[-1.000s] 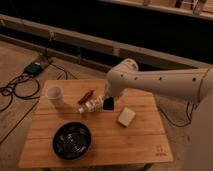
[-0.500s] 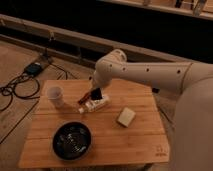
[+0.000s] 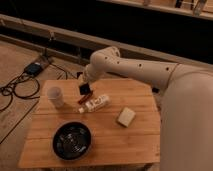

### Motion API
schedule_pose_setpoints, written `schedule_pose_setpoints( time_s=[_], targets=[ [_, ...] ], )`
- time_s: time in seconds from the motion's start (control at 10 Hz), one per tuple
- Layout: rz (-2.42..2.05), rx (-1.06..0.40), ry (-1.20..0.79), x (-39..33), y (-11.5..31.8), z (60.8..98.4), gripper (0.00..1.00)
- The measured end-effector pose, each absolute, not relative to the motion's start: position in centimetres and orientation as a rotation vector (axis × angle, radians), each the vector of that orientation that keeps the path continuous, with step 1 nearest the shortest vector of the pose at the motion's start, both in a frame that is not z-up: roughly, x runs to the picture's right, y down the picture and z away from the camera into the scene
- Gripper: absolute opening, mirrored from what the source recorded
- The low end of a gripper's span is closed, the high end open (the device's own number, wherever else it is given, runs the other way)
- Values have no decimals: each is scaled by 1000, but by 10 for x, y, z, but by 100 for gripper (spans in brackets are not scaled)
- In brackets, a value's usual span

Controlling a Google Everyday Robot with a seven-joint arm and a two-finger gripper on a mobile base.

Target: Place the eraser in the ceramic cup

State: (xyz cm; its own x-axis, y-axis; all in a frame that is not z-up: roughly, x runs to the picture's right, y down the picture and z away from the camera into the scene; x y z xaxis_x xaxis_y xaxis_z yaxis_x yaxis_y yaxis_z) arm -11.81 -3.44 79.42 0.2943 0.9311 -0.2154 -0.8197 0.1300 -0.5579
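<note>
Over wooden table (image 3: 142,142), hand (image 3: 84,85) clamped on eraser (image 3: 85,90), near ceramic cup (image 3: 55,96).

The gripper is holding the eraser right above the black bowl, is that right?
Not above the bowl. The camera view shows the gripper holding the eraser beside the white cup, farther back over the table.
</note>
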Motion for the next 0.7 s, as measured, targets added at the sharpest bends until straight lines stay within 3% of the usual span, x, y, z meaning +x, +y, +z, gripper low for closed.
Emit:
schedule_pose_setpoints(
  time_s=[0.7],
  targets=[
    [1237, -850, -395, -163, -57, 798, 0]
  ],
)
